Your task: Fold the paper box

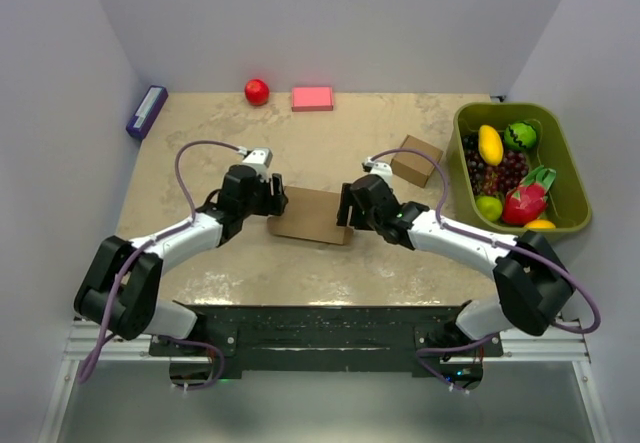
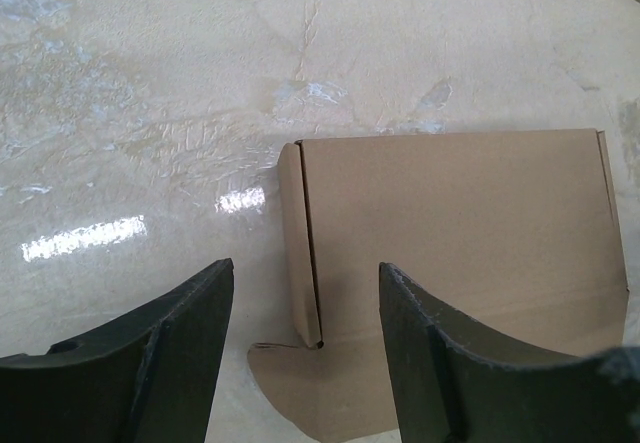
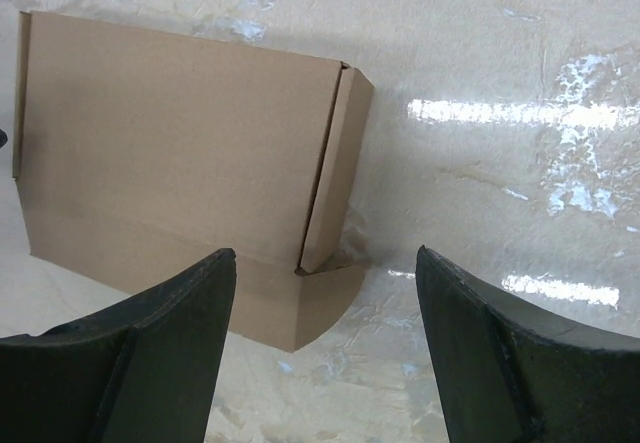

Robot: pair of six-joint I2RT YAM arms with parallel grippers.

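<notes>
— Hands?
— Left hand (image 2: 305, 273) spread, gripping nothing; right hand (image 3: 324, 255) likewise.
— Paper box (image 2: 450, 223)?
— Just ahead of each hand, lying flat on the bench (image 2: 150, 113) between both, a rounded tab (image 2: 300, 388) sticking out at each end.

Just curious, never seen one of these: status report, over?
Left gripper and right gripper open, one at each end. Paper box lying flat, not held. Small cardboard box nearby, clear.

Your paper box (image 1: 310, 215) lies on the table (image 1: 330, 263) between the left gripper (image 1: 279, 198) and right gripper (image 1: 346, 206) (one at each end); a smaller box (image 1: 416, 160) sits behind it, rightward.
</notes>
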